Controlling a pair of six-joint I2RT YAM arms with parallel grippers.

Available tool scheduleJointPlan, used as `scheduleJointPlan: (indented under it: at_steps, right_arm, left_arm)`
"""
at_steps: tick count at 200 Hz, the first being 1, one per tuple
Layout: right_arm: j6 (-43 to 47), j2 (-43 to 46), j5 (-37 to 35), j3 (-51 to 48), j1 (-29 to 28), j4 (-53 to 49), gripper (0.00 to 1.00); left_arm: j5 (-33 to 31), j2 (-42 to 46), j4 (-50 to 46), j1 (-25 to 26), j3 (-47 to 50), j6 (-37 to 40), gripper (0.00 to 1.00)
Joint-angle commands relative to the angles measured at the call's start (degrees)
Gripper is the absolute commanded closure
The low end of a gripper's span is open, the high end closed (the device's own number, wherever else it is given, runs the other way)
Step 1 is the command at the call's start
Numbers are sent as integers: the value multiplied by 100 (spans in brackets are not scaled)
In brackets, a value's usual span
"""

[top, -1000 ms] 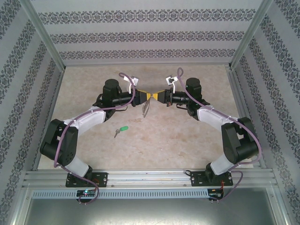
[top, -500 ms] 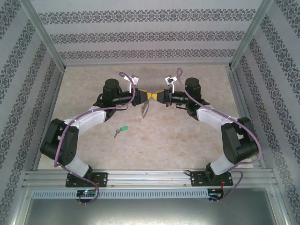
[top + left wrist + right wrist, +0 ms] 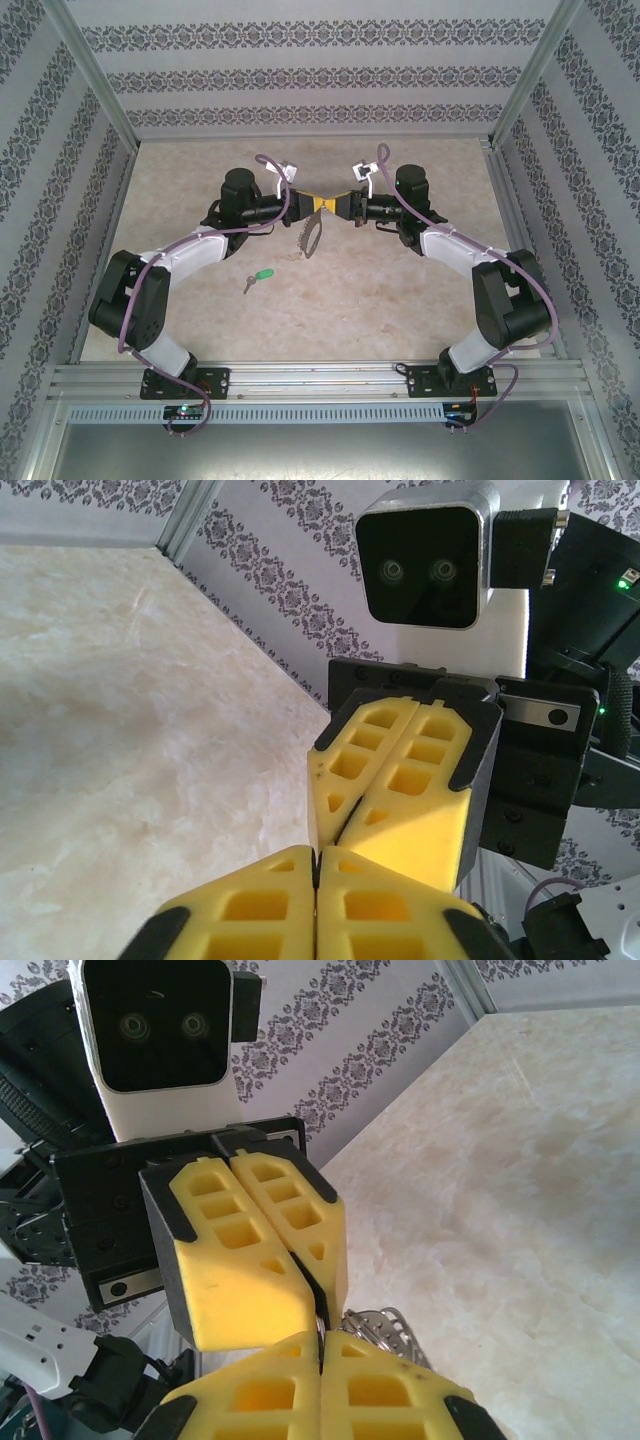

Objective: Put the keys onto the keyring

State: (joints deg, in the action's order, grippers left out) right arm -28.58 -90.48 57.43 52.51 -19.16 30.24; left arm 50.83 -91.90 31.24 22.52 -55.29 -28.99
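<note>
My two grippers meet tip to tip above the middle of the table. The left gripper is shut, and the right gripper is shut too. Where the tips meet, both pinch a thin part of the grey metal keyring. The rest of the keyring hangs below them over the table. Its loop and chain show just under my right fingertips. The key with the green head lies flat on the table, to the near left of both grippers and apart from them.
The marble-patterned table has patterned walls at the back and on both sides. A metal rail runs along the near edge. Open tabletop lies in front of and behind the grippers.
The left gripper has shut at the meeting point. The hanging keyring has turned and now shows broader and lower. Both arms stay where they were.
</note>
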Motion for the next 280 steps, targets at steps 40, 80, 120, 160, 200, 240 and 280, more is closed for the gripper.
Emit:
scheduleJointPlan:
  at_steps: [40, 80, 120, 160, 200, 240, 280]
  right_arm:
    - [40, 109, 61, 155, 27, 114, 87]
    - [-206, 651, -338, -243, 429, 292, 56]
    - [-283, 989, -821, -608, 495, 236, 53]
    - [-361, 1042, -795, -859, 503, 376, 52]
    - [-225, 1092, -422, -910, 501, 391, 55]
    - [-144, 1125, 33, -828, 502, 499, 56]
    - [-218, 925, 301, -694, 407, 675, 56]
  left_arm:
    - [123, -20, 355, 259, -157, 132, 100]
    - [-327, 351, 373, 275, 81, 413, 100]
    - [-506, 623, 474, 271, 285, 570, 100]
    - [-394, 714, 601, 274, 386, 689, 100]
    - [-241, 743, 264, 278, 295, 1033, 100]
    - [-52, 755, 95, 271, 265, 1236, 100]
    - [165, 643, 119, 270, 164, 1240, 100]
